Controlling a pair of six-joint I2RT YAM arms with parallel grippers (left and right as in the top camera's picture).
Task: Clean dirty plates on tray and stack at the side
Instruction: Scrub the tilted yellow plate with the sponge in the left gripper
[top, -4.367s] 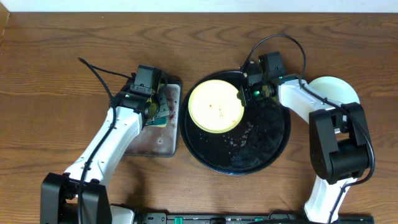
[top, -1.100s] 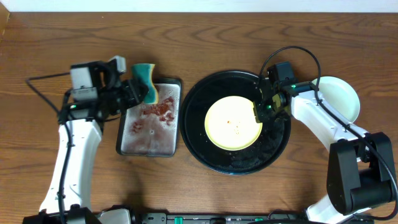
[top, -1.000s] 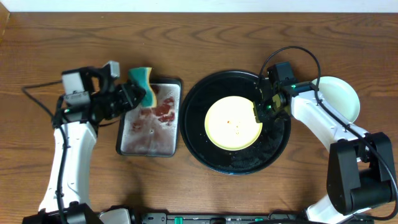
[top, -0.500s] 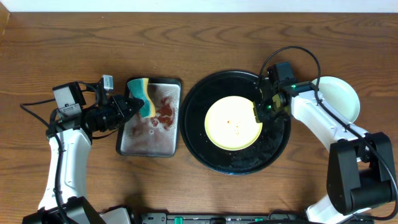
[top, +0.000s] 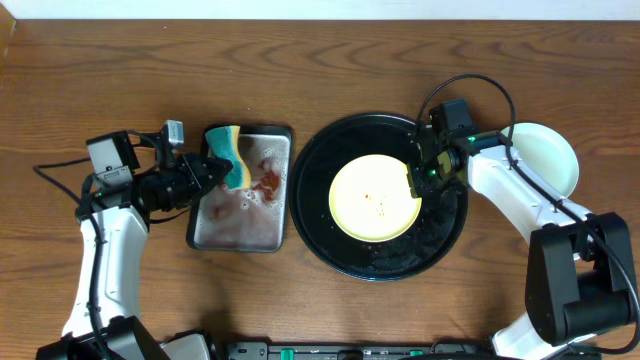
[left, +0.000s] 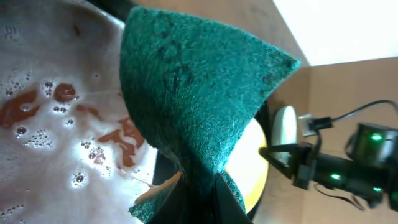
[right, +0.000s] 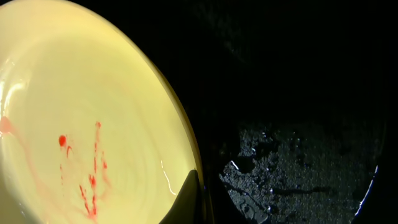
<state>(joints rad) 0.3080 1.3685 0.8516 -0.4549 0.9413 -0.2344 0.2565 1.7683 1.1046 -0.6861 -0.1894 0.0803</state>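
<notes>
Surface: you are working on a brown wooden table (top: 300, 60) with a strong grain.
Arms: two, white with black joints, one on each side.
Trays: two – one large round black tray (top: 400, 258) with a raised rim, its floor wet and beaded, and one smaller rectangular grey tray (top: 235, 225) of dull metal just to its left.
Plates: you can count two. One round, shallow, glossy yellow plate (top: 372, 197) lies inside the black tray, and one pale mint plate (top: 545, 155) lies on the table to the right of it. Whether another plate lies under the mint one cannot be told.
Sauce: a few thin red streaks on the yellow plate (right: 81, 112); red smears and foam bubbles on the grey tray (left: 50, 143).
Sponge: one sponge (top: 232, 155) – yellow foam with a coarse green scouring face (left: 199, 99), bent to a peak.
Left gripper (top: 205, 172): your fingers pinch the sponge over the grey tray's upper left corner.
Right gripper (top: 417, 178): your fingers are clamped on the yellow plate's right rim, above the black tray (right: 298, 124).
</notes>
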